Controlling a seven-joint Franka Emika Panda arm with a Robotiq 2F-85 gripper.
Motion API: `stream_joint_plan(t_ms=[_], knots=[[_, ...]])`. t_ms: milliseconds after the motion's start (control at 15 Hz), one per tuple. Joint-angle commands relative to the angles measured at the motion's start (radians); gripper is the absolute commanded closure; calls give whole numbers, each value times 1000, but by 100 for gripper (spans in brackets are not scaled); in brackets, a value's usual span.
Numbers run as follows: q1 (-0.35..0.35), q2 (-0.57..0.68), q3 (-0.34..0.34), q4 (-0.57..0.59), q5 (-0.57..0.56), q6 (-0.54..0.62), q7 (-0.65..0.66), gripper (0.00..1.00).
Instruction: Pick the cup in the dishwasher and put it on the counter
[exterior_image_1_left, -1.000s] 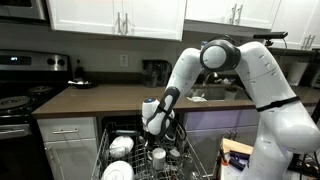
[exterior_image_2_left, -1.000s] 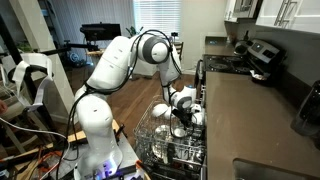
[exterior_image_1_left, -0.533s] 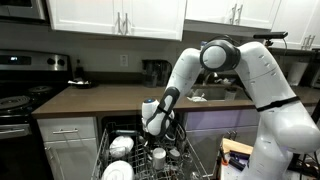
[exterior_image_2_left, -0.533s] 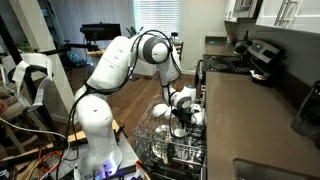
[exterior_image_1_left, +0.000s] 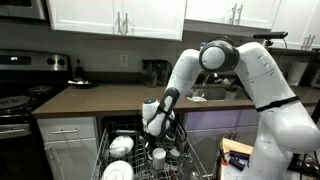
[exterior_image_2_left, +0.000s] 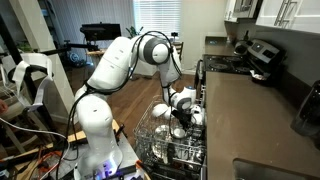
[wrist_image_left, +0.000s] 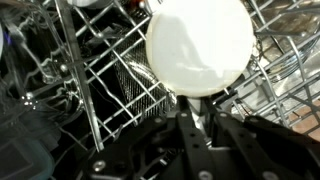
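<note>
The cup (wrist_image_left: 200, 45) is white and round and fills the top of the wrist view, lying in the grey wire rack of the dishwasher (exterior_image_1_left: 195, 160). My gripper (wrist_image_left: 196, 108) is down in the rack, and its two fingers are nearly shut beside the cup's lower edge. In both exterior views the gripper (exterior_image_1_left: 158, 138) (exterior_image_2_left: 181, 118) is low among the white dishes, and the cup (exterior_image_1_left: 158, 154) shows just under it. The dark brown counter (exterior_image_1_left: 100, 98) (exterior_image_2_left: 255, 125) runs above the dishwasher.
White bowls (exterior_image_1_left: 121, 146) and plates (exterior_image_2_left: 162, 110) stand in the rack (exterior_image_2_left: 160, 150) beside the gripper. A stove (exterior_image_1_left: 20, 95) is at the counter's end. A pitcher (exterior_image_1_left: 153, 72) stands at the back of the counter. Wire tines crowd round the cup.
</note>
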Motion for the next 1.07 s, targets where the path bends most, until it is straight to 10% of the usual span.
stream_joint_plan(t_ms=[0,133,333,1000], knots=[[-16,13,7,14,5,8,-24,93],[-16,14,6,15,4,7,-24,70],[-15,10,6,11,4,7,-23,94],[28,-61,-16,-42,-12,-31,5,94]])
